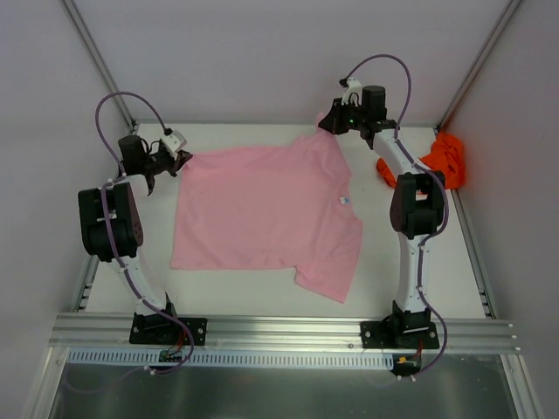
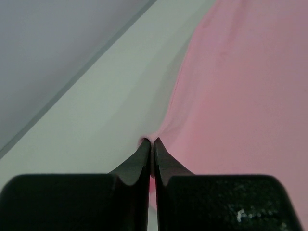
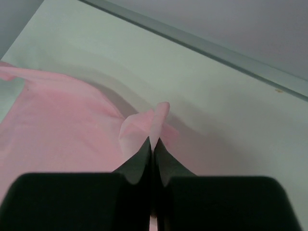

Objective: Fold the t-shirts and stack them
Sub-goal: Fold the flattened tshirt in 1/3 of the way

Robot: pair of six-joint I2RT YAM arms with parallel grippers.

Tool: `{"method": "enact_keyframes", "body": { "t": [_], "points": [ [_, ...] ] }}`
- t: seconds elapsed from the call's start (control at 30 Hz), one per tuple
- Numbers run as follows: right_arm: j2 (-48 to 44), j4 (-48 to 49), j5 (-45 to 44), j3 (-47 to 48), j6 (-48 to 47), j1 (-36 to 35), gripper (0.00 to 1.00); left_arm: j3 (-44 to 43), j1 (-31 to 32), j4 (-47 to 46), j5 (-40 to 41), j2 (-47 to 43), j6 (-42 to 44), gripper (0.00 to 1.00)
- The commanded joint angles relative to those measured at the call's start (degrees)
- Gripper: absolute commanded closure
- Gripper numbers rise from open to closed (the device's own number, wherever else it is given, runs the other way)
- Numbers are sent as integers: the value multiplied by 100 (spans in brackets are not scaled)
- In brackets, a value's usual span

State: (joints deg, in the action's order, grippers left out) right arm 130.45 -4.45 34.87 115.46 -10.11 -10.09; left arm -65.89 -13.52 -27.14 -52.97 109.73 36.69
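A pale pink t-shirt lies spread on the white table, its neck label towards the right. At the shirt's far left corner my left gripper is shut on the cloth; in the left wrist view its jaws pinch the pink edge. My right gripper is shut on the far right corner, where a small fold of pink cloth sticks up between the fingertips. An orange-red t-shirt lies crumpled at the far right, partly behind the right arm.
Grey walls with metal corner posts close in the table's back and sides. An aluminium rail carrying both arm bases runs along the near edge. The pink shirt's near sleeve reaches towards the front.
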Motion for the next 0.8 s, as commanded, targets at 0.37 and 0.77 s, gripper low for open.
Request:
{"method": "enact_keyframes", "body": {
  "t": [0.37, 0.77],
  "points": [
    [-1487, -83, 846, -1086, -457, 68, 99, 753, -371, -1113, -1057, -699, 399, 100],
    [-2234, -311, 793, -2519, -694, 68, 99, 269, -529, 2071, -1681, -585, 3467, 100]
  ]
}}
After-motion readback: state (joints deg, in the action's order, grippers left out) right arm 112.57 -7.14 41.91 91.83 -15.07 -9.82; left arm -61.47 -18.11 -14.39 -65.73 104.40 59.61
